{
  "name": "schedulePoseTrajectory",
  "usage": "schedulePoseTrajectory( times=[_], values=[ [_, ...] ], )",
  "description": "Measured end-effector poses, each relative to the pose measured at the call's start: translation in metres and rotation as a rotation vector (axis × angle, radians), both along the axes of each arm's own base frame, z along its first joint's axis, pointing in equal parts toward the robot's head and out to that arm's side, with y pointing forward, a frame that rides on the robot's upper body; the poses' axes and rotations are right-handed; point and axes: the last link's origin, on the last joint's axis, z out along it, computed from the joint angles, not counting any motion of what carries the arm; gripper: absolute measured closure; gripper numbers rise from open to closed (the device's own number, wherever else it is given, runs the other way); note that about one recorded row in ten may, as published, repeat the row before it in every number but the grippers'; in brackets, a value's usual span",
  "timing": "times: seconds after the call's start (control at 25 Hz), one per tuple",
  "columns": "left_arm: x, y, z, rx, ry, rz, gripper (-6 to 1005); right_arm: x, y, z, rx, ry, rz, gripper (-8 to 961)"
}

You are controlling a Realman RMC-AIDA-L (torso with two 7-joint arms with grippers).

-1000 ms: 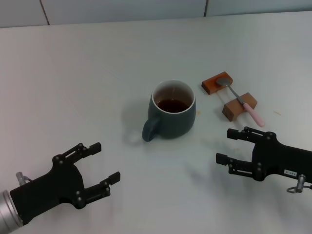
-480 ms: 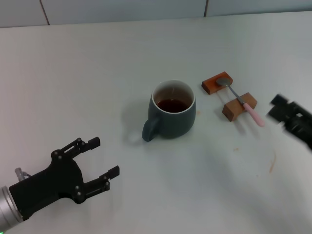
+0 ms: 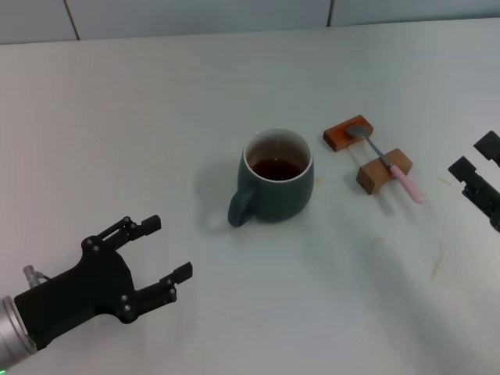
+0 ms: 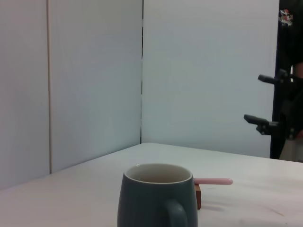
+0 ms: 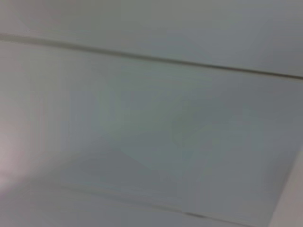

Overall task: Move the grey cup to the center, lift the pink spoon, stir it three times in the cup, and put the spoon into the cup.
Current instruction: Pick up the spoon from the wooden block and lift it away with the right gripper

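The left hand [image 3: 162, 248] sits at the lower left of the head view, fingers spread. The right hand [image 3: 477, 158] shows at the right edge, fingers apart.

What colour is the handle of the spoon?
Pale pink; the pink spoon has a grey metal bowl and neck. The head view shows it best.

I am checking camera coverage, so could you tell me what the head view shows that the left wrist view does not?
Only the head view shows the left gripper, open, the dark drink and the spoon's metal bowl. Both views show the wall panels. Both show the grey cup, the pink spoon, a brown block and the open right gripper.
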Motion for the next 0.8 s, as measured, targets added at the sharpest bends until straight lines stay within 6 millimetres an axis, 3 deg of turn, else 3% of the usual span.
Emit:
schedulePoseTrajectory(
  times=[0.28, 0.8],
  values=[
    [0.000, 0.000, 0.001, 0.005, -0.005, 0.000, 190, 0.019, -0.009, -0.013, -0.076, 0.091, -0.194, 187],
    [0.002, 0.003, 0.003, 0.026, -0.018, 0.002, 191, 0.029, -0.002, -0.028, -0.132, 0.047, -0.285, 186]
  ],
)
